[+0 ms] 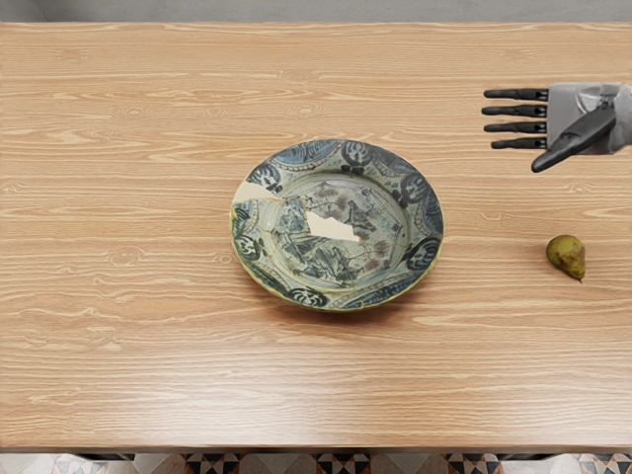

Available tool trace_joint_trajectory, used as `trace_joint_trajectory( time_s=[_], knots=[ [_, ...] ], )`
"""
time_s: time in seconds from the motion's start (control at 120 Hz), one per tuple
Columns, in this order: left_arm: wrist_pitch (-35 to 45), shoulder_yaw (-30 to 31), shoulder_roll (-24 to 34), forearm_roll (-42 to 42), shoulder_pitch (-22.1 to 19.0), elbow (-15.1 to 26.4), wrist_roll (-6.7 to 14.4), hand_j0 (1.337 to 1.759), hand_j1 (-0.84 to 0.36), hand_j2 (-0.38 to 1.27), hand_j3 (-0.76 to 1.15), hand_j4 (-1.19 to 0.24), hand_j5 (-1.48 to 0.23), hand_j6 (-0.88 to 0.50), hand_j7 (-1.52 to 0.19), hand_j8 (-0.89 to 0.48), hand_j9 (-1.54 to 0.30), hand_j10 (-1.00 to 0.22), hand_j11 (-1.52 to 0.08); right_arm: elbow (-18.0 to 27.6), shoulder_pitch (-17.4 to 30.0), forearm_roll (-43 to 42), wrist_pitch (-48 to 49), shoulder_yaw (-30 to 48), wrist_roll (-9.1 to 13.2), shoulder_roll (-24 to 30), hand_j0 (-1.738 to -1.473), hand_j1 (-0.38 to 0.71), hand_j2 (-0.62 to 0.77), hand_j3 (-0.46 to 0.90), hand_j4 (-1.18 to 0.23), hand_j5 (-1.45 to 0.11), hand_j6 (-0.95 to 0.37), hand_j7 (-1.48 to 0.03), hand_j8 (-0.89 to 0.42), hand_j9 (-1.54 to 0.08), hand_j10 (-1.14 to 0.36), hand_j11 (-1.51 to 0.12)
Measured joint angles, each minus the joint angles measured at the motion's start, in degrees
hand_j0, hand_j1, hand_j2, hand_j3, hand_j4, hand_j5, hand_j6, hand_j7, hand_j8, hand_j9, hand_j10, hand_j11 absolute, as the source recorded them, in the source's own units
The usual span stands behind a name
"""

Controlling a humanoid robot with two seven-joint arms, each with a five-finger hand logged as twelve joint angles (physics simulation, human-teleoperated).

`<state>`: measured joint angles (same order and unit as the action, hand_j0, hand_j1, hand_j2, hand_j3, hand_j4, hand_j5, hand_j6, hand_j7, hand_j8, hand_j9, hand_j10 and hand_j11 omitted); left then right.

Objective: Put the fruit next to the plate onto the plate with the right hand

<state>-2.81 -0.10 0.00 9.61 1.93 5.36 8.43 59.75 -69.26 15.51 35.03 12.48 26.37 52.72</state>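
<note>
1. While the small olive-green pear (566,257) lies on the pale wooden desk (118,375), well right of the round blue-patterned ceramic plate (259,178), the right hand (553,120) hovers beyond it, fingers (513,111) straight and apart, holding nothing.
2. Likely light, firm, smooth-skinned and prone to rolling.
3. Best taken around its rounded belly, not the narrow tip.

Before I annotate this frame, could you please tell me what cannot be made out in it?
Head view:
Right hand: arm cut off by the right edge.
Left hand: outside the frame.
Pear: too small to show surface detail.
Plate: whether its pale patches are chips, unclear.
</note>
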Motion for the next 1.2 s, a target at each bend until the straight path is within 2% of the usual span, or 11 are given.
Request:
trace_joint_trajectory(
  time_s=[0.133,0.192,0.242,0.3,0.383,0.525,0.65,0.858,1.05,1.2],
  knots=[
    [0.0,0.0,0.0,0.0,0.0,0.0,0.0,1.658,0.32,0.0,0.0,-0.02,-0.03,-0.02,-0.03,-0.02,-0.03,-0.02,-0.03,0.3,-0.1,-0.2,0.0,0.0,0.8,0.1,-1.658,-0.35,0.0,0.0,0.0,0.0,0.0,0.0,0.0,0.0,0.0,0.0],
    [0.0,0.0,0.0,0.0,0.0,0.0,0.0,1.658,0.32,0.0,0.0,-0.02,-0.03,-0.02,-0.03,-0.02,-0.03,-0.02,-0.03,0.4,-0.5,-1.3,0.0,0.3,4.0,0.1,-1.658,-0.35,0.0,0.0,0.0,0.0,0.0,0.0,0.0,0.0,0.0,0.0],
    [0.0,0.0,0.0,0.0,0.0,0.0,0.0,1.658,0.32,0.0,0.0,-0.02,-0.03,-0.02,-0.03,-0.02,-0.03,-0.02,-0.03,1.0,-0.8,-2.1,0.0,0.5,5.7,0.3,-1.658,-0.35,0.0,0.0,0.0,0.0,0.0,0.0,0.0,0.0,0.0,0.0],
    [0.0,0.0,0.0,0.0,0.0,0.0,0.0,1.658,0.32,0.0,0.0,-0.02,-0.03,-0.02,-0.03,-0.02,-0.03,-0.02,-0.03,3.7,-1.0,-2.9,0.0,0.5,7.0,1.2,-1.658,-0.35,0.0,0.0,0.0,0.0,0.0,0.0,0.0,0.0,0.0,0.0],
    [0.0,0.0,0.0,0.0,0.0,0.0,0.0,1.658,0.32,0.0,0.0,-0.02,-0.03,-0.02,-0.03,-0.02,-0.03,-0.02,-0.03,10.4,-1.5,-4.1,-0.2,0.7,7.9,4.2,-1.658,-0.35,0.0,0.0,0.0,0.0,0.0,0.0,0.0,0.0,0.0,0.0],
    [0.0,0.0,0.0,0.0,0.0,0.0,0.0,1.658,0.32,0.0,0.0,-0.02,-0.03,-0.02,-0.03,-0.02,-0.03,-0.02,-0.03,20.3,-2.7,-5.3,-4.1,0.8,8.4,10.5,-1.658,-0.35,0.0,0.0,0.0,0.0,0.0,0.0,0.0,0.0,0.0,0.0],
    [0.0,0.0,0.0,0.0,0.0,0.0,0.0,1.658,0.32,0.0,0.0,-0.02,-0.03,-0.02,-0.03,-0.02,-0.03,-0.02,-0.03,25.3,-3.5,-6.9,-9.9,1.0,8.6,13.8,-1.658,-0.35,0.0,0.0,0.0,0.0,0.0,0.0,0.0,0.0,0.0,0.0],
    [0.0,0.0,0.0,0.0,0.0,0.0,0.0,1.658,0.32,0.0,0.0,-0.02,-0.03,-0.02,-0.03,-0.02,-0.03,-0.02,-0.03,28.3,-4.1,-15.2,-18.9,0.6,8.6,15.1,-1.658,-0.35,0.0,0.0,0.0,0.0,0.0,0.0,0.0,0.0,0.0,0.0],
    [0.0,0.0,0.0,0.0,0.0,0.0,0.0,1.658,0.32,0.0,0.0,-0.02,-0.03,-0.02,-0.03,-0.02,-0.03,-0.02,-0.03,29.1,-3.5,-26.6,-19.2,0.0,8.6,16.9,-1.658,-0.35,0.0,0.0,0.0,0.0,0.0,0.0,0.0,0.0,0.0,0.0],
    [0.0,0.0,0.0,0.0,0.0,0.0,0.0,1.658,0.32,0.0,0.0,-0.02,-0.03,-0.02,-0.03,-0.02,-0.03,-0.02,-0.03,29.3,-2.7,-30.2,-19.1,-0.7,8.6,17.2,-1.658,-0.35,0.0,0.0,0.0,0.0,-0.01,0.0,-0.01,0.0,0.0,0.0]
  ],
)
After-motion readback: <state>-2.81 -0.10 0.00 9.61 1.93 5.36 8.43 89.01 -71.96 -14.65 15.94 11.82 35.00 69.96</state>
